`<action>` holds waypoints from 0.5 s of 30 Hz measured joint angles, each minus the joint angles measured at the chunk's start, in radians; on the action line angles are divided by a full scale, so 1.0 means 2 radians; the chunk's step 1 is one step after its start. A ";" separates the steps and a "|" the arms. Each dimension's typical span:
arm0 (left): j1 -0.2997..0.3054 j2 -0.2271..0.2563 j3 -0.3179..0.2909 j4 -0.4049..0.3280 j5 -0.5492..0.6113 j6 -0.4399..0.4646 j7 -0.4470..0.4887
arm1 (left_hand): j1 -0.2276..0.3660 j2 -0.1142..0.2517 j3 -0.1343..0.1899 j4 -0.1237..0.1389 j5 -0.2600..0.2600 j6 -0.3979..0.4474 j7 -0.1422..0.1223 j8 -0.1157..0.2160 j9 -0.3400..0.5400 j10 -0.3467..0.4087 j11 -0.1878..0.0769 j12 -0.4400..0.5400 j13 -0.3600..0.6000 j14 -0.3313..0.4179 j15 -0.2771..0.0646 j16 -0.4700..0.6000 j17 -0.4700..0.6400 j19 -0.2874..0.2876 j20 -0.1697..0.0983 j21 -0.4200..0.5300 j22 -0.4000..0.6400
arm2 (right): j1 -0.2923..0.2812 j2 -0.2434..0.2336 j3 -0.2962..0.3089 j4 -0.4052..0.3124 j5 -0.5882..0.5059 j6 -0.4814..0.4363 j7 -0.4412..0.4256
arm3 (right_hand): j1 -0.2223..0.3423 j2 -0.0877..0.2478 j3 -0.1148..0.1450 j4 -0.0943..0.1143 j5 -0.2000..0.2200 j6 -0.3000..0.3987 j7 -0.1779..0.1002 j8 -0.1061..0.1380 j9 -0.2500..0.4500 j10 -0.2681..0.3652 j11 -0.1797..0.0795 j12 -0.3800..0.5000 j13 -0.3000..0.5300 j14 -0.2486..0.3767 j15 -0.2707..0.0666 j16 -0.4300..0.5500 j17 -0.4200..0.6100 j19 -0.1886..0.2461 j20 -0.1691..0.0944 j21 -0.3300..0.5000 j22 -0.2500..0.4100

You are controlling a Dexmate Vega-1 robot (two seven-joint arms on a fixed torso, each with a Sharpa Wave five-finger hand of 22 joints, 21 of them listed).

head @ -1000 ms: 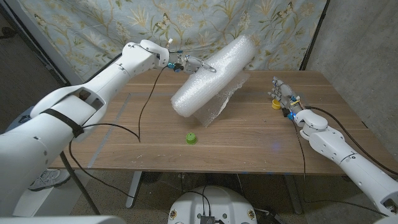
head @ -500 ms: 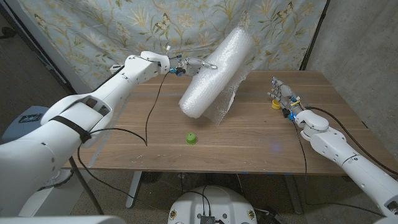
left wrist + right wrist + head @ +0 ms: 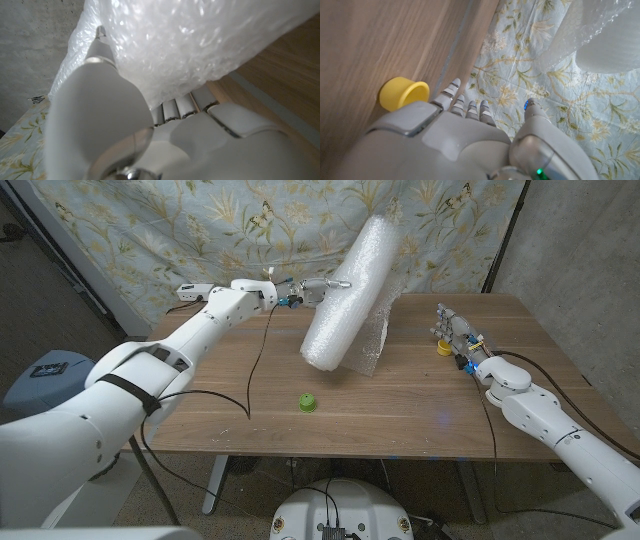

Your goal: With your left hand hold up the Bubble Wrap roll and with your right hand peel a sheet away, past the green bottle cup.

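Beyond the green bottle cap (image 3: 307, 403), the left hand (image 3: 318, 288) grips the tilted Bubble Wrap roll (image 3: 352, 292).
Right hand (image 3: 455, 332) stands apart beside a yellow cap (image 3: 443, 348), fingers straight, holding nothing.

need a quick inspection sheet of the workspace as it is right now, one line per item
surface: wooden table, pale strip inlaid along its left part
job's things: Bubble Wrap roll lifted and tilted, top end toward the backdrop, loose sheet hanging from its side; green bottle cup on the table, nearer the robot than the roll, apart from it
clutter: yellow cup by the right hand
hands: left hand holds the roll at its side; right hand holds nothing, fingers apart, away from the roll
cables: black cable hanging from the left arm to the table; another along the right arm
surroundings: floral cloth backdrop behind the table; grey wall at right
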State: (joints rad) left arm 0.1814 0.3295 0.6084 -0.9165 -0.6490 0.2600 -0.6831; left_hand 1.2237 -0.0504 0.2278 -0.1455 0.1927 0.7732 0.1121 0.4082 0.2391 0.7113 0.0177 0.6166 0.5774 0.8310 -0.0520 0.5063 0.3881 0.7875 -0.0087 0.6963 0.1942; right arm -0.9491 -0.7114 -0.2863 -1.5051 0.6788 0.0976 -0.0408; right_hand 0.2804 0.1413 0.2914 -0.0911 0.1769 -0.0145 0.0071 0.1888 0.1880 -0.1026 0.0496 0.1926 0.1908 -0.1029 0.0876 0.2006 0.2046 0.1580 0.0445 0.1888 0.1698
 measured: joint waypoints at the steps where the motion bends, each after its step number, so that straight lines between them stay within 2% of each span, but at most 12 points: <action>1: 0.002 -0.003 -0.002 0.004 -0.003 -0.001 0.001 | 0.000 0.000 0.000 0.000 0.000 0.000 0.000 0.000 0.000 0.000 0.000 0.000 0.000 0.000 0.000 -0.002 0.000 0.000 0.000 0.000 0.000 | 0.000 -0.001 0.000 -0.001 0.000 0.000 0.000 | 0.000 0.000 0.000 0.000 0.000 0.000 0.000 0.000 0.000 0.000 0.000 0.000 0.000 0.000 0.000 0.000 0.000 0.000 0.000 0.000 0.000; 5: 0.004 -0.013 -0.008 0.021 -0.010 -0.004 0.001 | 0.000 0.000 0.000 0.000 0.000 0.000 0.000 0.000 0.000 0.000 0.000 -0.003 0.000 0.000 0.000 -0.002 0.000 0.000 0.000 0.000 0.000 | -0.001 -0.003 0.000 -0.006 -0.001 -0.002 0.001 | 0.000 0.000 0.001 -0.001 0.000 0.000 0.000 0.000 0.000 -0.002 0.002 0.000 0.000 0.000 0.000 0.000 0.000 0.000 0.000 0.000 0.000; 10: 0.002 -0.031 -0.016 0.061 -0.025 -0.011 -0.012 | 0.001 -0.001 0.001 -0.001 0.002 -0.001 -0.001 0.000 0.000 0.000 0.000 -0.004 0.000 0.000 0.000 -0.003 0.002 0.000 0.000 0.001 0.000 | -0.003 -0.006 0.000 -0.012 -0.002 -0.003 0.003 | 0.000 0.000 0.001 -0.001 0.000 0.000 0.000 0.002 0.000 0.000 0.004 0.000 0.000 0.000 0.000 0.000 0.000 -0.004 -0.004 0.000 0.000; 15: -0.006 -0.046 -0.022 0.096 -0.033 -0.018 -0.028 | 0.001 -0.001 0.000 -0.001 0.002 -0.001 -0.001 0.000 0.000 0.000 0.000 -0.005 0.002 0.000 0.000 -0.003 0.003 0.000 0.000 0.004 -0.001 | -0.006 -0.010 0.000 -0.020 -0.003 -0.003 0.004 | 0.000 0.000 0.001 -0.007 0.000 0.004 0.010 0.004 0.000 0.007 0.011 0.002 0.000 0.000 0.000 0.000 -0.002 0.003 -0.010 0.002 -0.001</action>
State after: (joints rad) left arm 0.1696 0.2381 0.5645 -0.7253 -0.7158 0.2241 -0.7385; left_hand 1.2251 -0.0517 0.2277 -0.1485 0.1971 0.7715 0.1104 0.4081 0.2391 0.7113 0.0177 0.6072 0.5814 0.8310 -0.0521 0.4993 0.3932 0.7872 -0.0090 0.7041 0.1930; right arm -0.9604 -0.7306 -0.2860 -1.5444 0.6726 0.0915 -0.0327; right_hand 0.2804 0.1412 0.2942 -0.1052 0.1769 -0.0064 0.0262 0.1965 0.1880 -0.0879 0.0714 0.1964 0.1908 -0.1029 0.0876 0.2006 0.2008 0.1645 0.0239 0.1926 0.1685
